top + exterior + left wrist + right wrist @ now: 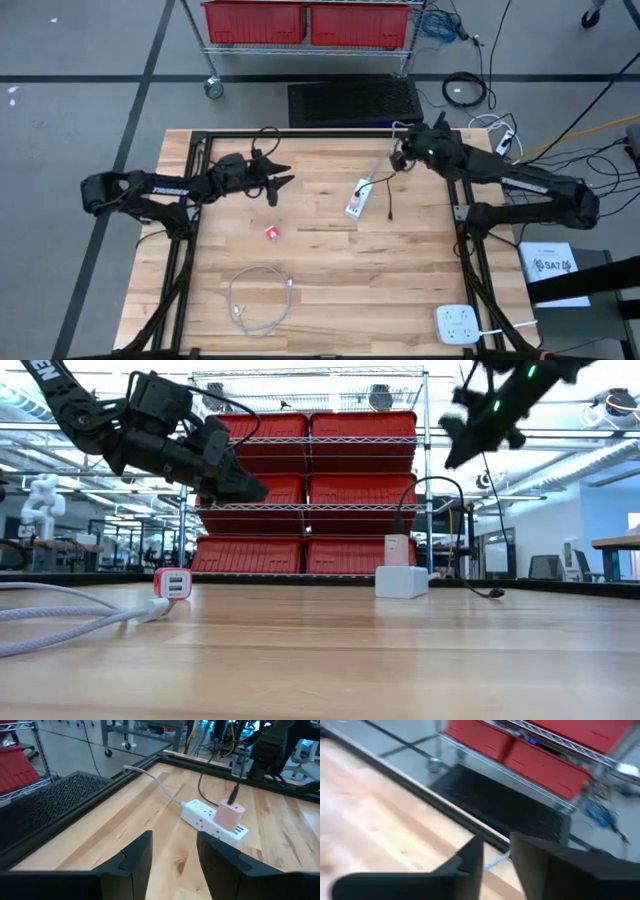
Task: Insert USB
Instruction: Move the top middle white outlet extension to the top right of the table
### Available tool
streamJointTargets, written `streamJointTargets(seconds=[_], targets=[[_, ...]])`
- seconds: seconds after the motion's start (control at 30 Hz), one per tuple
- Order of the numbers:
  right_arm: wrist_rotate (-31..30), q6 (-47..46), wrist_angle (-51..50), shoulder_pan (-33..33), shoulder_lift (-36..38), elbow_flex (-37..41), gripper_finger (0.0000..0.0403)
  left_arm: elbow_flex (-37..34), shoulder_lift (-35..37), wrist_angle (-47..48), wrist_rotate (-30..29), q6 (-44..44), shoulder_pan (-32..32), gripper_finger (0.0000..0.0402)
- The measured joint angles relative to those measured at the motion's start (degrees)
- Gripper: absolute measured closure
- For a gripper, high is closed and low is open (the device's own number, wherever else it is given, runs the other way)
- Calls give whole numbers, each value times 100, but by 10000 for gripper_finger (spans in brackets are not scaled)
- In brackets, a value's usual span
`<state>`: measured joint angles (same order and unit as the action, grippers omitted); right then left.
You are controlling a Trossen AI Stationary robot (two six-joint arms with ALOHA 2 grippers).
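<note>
Fingers of the left gripper [283, 186] stand spread and empty beside the power strip [359, 196]; the right gripper [398, 157] fingers hang narrowly parted above it, empty. The black USB cable [386, 195] is already plugged into the pink charger [230, 815] on the strip, so withdraw upward gently.
</note>
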<state>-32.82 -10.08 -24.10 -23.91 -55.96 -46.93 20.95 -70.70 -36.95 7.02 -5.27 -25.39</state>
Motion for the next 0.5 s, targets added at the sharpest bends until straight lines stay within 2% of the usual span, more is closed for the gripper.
streamJointTargets(seconds=[0.13, 0.23, 0.33, 0.4, 0.5], targets=[[44, -627, -638, 948, 84, -59, 391, 0, 0, 0, 19, 1, -54, 240], [184, -1552, -469, 1728, 30, 328, 395, 0, 0, 23, 216, 25, -100, 240], [158, -2359, 614, 2442, -157, 1036, 400, 0, 0, 31, 396, 64, -115, 240], [99, -2636, 1690, 2789, -441, 1532, 401, 2, 0, 31, 412, 89, -116, 240], [-154, -2834, 3178, 2913, -1103, 1998, 402, 2, 0, 28, 412, 134, -126, 240]])
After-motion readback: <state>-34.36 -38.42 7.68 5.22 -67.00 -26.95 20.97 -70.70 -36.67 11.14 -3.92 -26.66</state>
